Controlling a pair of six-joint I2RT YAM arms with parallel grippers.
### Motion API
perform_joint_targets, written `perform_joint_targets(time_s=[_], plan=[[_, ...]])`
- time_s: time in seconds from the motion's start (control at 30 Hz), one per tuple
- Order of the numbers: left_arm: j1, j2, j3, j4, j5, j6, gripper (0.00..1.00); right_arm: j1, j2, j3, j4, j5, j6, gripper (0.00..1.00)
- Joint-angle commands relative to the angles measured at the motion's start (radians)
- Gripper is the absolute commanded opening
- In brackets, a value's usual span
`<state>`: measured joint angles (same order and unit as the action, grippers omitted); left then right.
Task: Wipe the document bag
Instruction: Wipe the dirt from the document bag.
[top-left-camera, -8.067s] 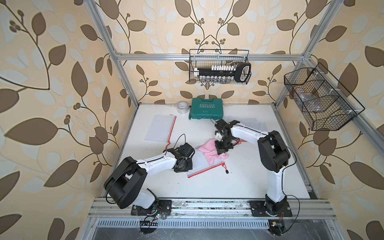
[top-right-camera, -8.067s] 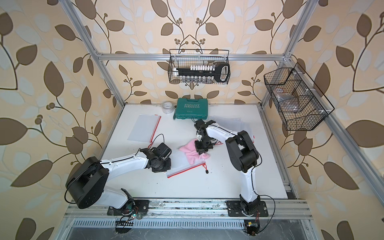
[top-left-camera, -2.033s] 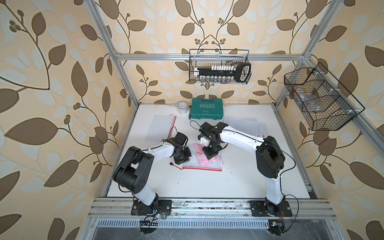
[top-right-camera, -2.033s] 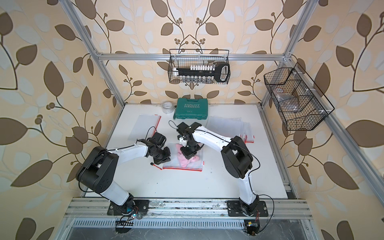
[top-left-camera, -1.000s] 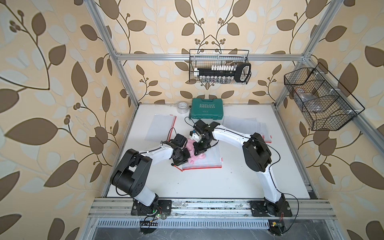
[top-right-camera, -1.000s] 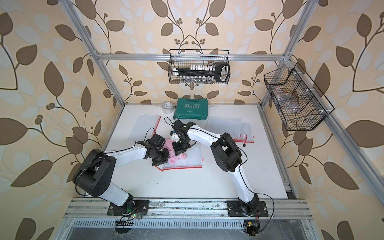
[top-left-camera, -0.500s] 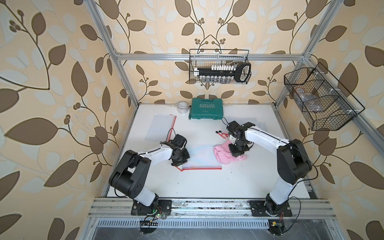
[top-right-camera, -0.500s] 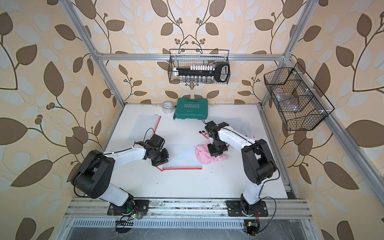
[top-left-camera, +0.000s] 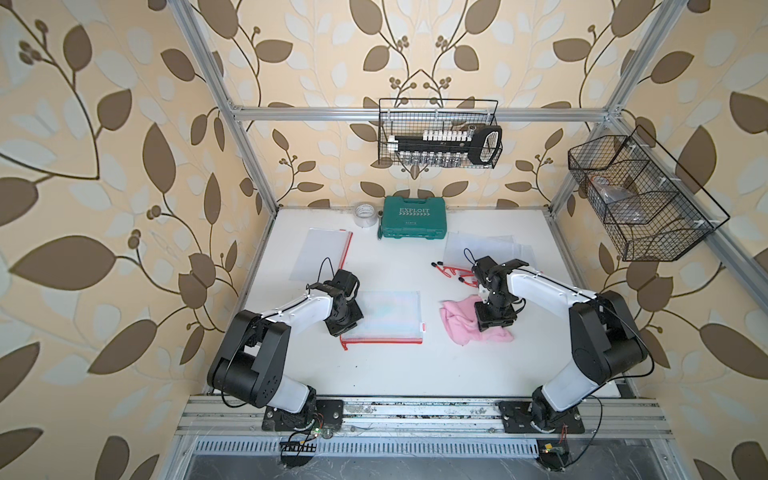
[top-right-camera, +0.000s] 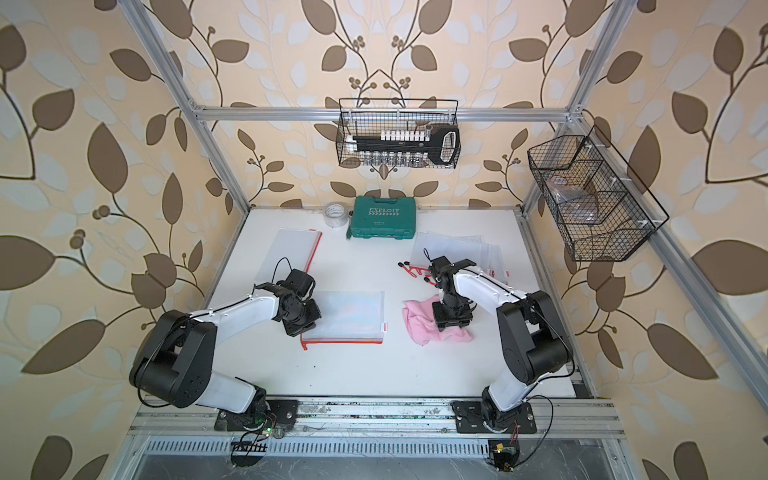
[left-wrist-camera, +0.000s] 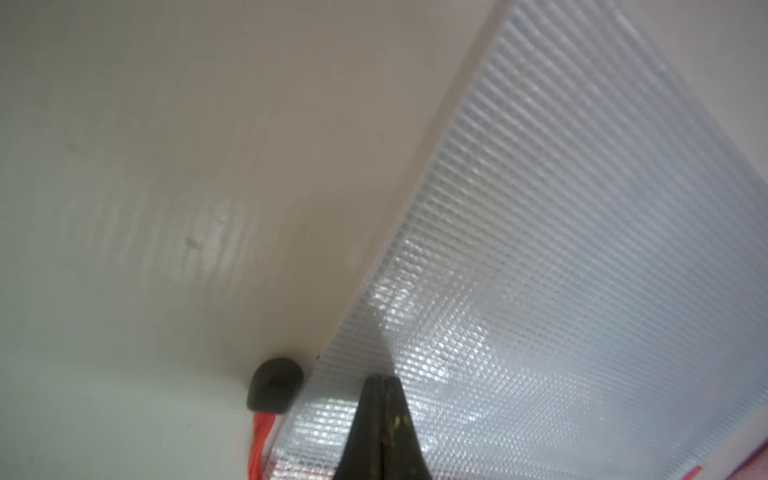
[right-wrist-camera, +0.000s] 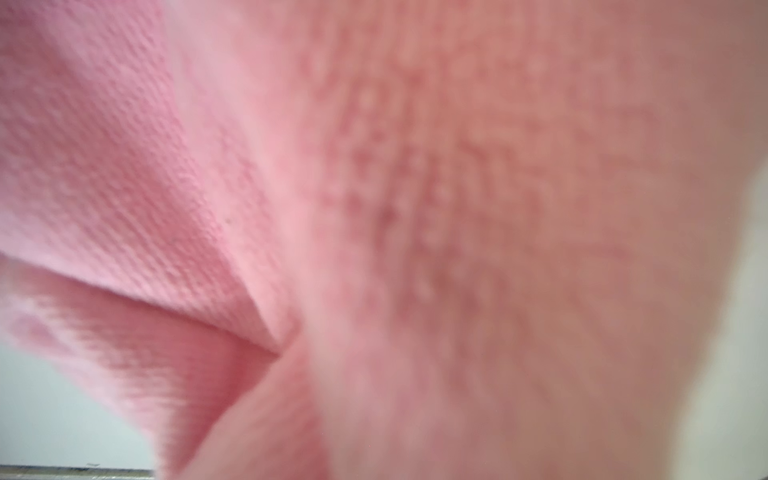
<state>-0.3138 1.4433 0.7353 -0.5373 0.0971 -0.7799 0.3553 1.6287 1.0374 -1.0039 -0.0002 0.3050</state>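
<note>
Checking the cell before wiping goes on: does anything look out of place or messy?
The pink cloth lies crumpled on the table beside the document bag, not on it, under the right gripper. Behind it, red cords with black tips lie loose by an unevenly fanned stack of clear bags. Nothing looks spilled or damaged.

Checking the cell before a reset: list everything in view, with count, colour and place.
document bag: one, clear mesh, red zip, table centre
pink cloth: one, crumpled, right of that bag, apart from it
spare bag: one, clear, red zip, back left
bag stack: count unclear, clear, back right
tool case: one, green, back centre
tape roll: one, clear, beside case
wire baskets: two, black, back wall, right wall
left gripper: black, jaws shut, tip on bag corner
right gripper: black, over cloth, jaws hidden
</note>
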Motion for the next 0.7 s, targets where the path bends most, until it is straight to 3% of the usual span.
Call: perform_joint_targets(time_s=[0.0,0.17,0.27,0.47,0.67], plan=[[-0.013,-0.104,0.038,0.014,0.033,0.042,0.04,0.004,-0.052,0.038,-0.034,-0.062,0.006,0.98],[-0.099,-0.204,0.12,0.041,0.067,0.076,0.2,0.003,-0.084,0.054,-0.033,-0.12,0.024,0.98],[-0.15,-0.194,0.157,0.125,0.176,0.093,0.26,0.005,-0.05,0.05,-0.013,-0.133,0.035,0.98],[-0.339,0.028,0.286,0.34,0.394,0.175,0.26,0.007,-0.042,0.03,0.024,-0.104,0.062,0.98],[-0.408,0.234,0.379,0.498,0.588,0.172,0.26,0.005,-0.03,0.037,0.042,-0.091,0.072,0.98]])
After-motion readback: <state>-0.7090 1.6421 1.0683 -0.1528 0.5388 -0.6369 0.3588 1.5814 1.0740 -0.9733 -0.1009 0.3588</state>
